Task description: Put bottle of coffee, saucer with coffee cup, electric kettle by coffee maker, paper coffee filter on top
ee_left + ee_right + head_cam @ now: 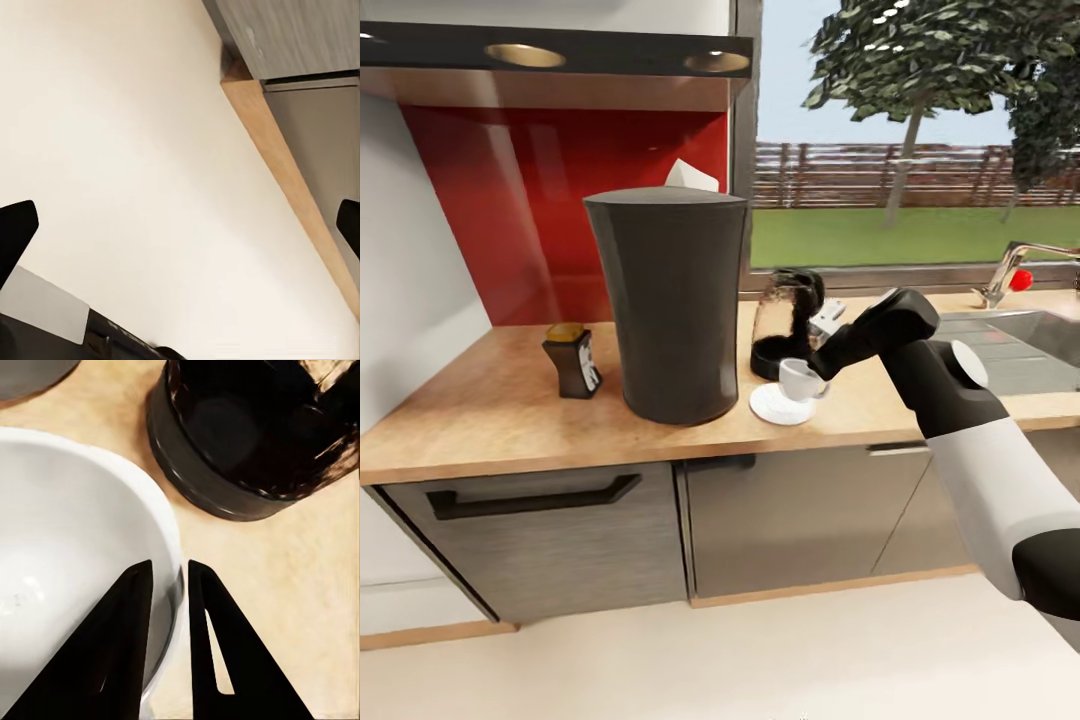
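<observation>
On the kitchen countertop (480,420), the coffee maker (668,300) stands with the paper coffee filter (692,177) on its top, the bottle of coffee (572,361) just beside it at the left, and the saucer (775,405) bearing the coffee cup (798,379) just beside it at the right, in front of the electric kettle (785,318). The right gripper (169,585) is clenched on the coffee cup's rim, one finger inside the bowl and one outside. The left gripper (180,225) hangs spread wide over pale floor (135,150) beside the cabinet base (300,37).
</observation>
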Controlling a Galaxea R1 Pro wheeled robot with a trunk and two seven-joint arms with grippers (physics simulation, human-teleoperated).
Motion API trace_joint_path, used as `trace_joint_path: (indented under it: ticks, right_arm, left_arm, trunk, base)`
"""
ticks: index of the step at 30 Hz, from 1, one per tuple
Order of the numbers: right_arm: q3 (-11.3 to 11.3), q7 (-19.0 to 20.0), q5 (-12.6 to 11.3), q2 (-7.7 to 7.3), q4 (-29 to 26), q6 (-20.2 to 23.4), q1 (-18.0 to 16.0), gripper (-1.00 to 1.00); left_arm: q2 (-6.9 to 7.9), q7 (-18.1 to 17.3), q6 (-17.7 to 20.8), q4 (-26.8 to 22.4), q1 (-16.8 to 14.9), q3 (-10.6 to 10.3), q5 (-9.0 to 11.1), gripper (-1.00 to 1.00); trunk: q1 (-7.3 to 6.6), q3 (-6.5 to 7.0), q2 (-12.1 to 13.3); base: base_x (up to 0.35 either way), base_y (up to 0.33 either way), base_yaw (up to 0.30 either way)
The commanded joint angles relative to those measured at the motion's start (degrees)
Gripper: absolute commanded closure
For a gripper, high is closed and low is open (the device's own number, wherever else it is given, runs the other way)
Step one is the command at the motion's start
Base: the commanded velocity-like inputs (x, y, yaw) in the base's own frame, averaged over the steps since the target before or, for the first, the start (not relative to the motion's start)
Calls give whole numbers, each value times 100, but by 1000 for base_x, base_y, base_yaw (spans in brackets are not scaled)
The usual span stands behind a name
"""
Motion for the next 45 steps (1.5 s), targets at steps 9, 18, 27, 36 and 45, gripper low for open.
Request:
trace_joint_path:
  ticks: [9, 18, 27, 36, 45]
  right_arm:
    - [10, 65, 54, -4, 177, 24, -6, 100]
    - [19, 65, 54, 5, 213, 21, -6, 100]
    - [19, 65, 54, 12, 286, 21, -6, 100]
    - [19, 65, 54, 14, 310, 20, -6, 100]
    - [19, 65, 54, 14, 311, 20, -6, 100]
  left_arm:
    - [1, -21, 19, 5, -4, 8, 11, -100]
    - [1, -21, 19, 5, -4, 8, 9, -100]
    - [1, -21, 19, 5, -3, 8, 8, -100]
    - [1, -21, 19, 5, -1, 8, 10, -100]
    - [1, -21, 19, 5, -2, 8, 11, -100]
  trunk:
    - [0, -5, -3]
    - [0, -5, -3]
    - [0, -5, -3]
    - [0, -5, -3]
    - [0, -5, -3]
  base:
    - [0, 1, -35]
    - [77, 0, -1]
    - [109, 0, 0]
    - [19, 72, 0]
    - [0, 21, 0]
